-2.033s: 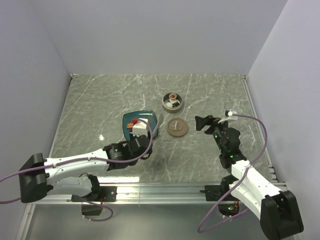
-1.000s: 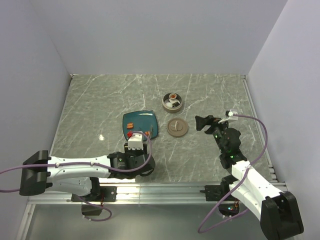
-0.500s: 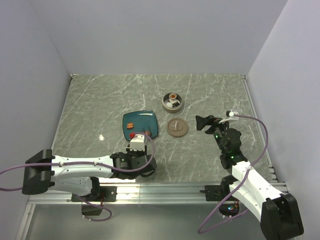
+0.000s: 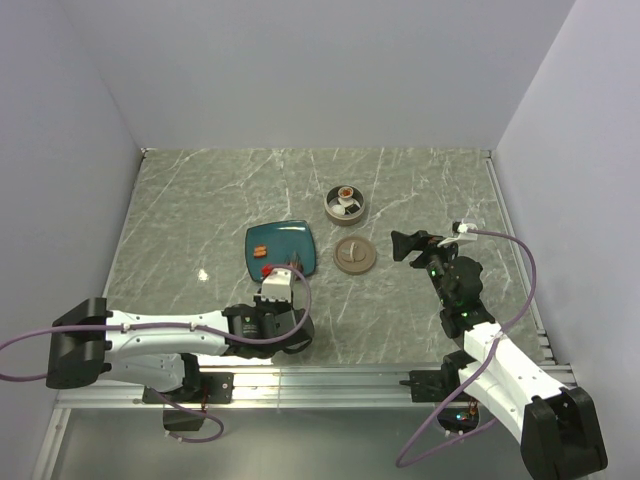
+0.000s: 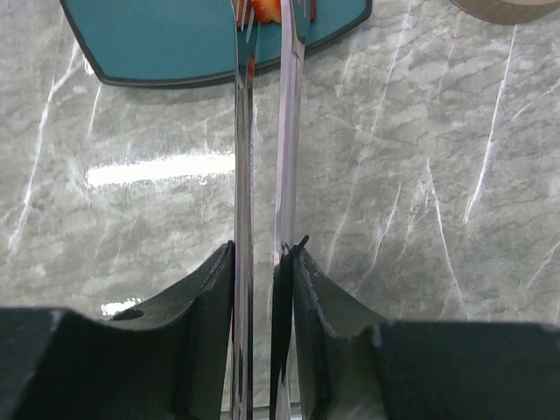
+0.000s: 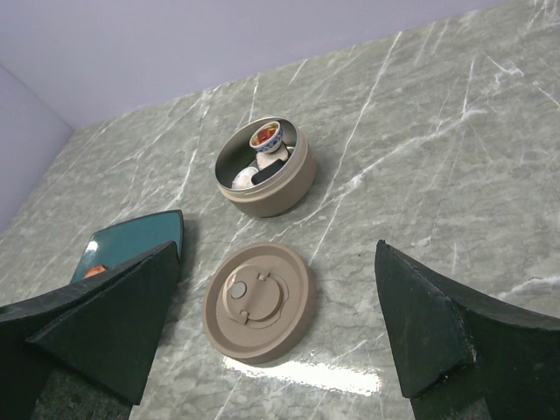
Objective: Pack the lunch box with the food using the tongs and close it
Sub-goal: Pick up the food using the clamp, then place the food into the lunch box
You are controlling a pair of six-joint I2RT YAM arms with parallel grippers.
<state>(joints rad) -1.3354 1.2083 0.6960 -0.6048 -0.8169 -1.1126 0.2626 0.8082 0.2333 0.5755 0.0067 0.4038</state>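
The left gripper (image 5: pixel 262 262) clenches the tongs (image 5: pixel 286 131), tips around an orange food piece (image 5: pixel 262 10) at the plate's (image 5: pixel 157 44) near edge (right gripper (image 4: pixel 405 245) gapes, idle). A weak squeeze could drop it short of the open lunch box (image 6: pixel 280 197) beyond the plate's far-right corner.

Shiny metal tongs (image 5: pixel 243 157), glossy marbled table (image 5: pixel 420 175)

White arms (image 4: pixel 160 335), black joints, purple cables (image 4: pixel 531 280)

Over the teal plate (image 5: pixel 157 44) I lose the tongs (image 5: pixel 243 175) past the left wrist view's top edge, tips unseen (the orange-red food (image 5: pixel 263 10) between them is clipped too). Right of the plate, the lid (image 5: pixel 516 7) shows only a sliver.
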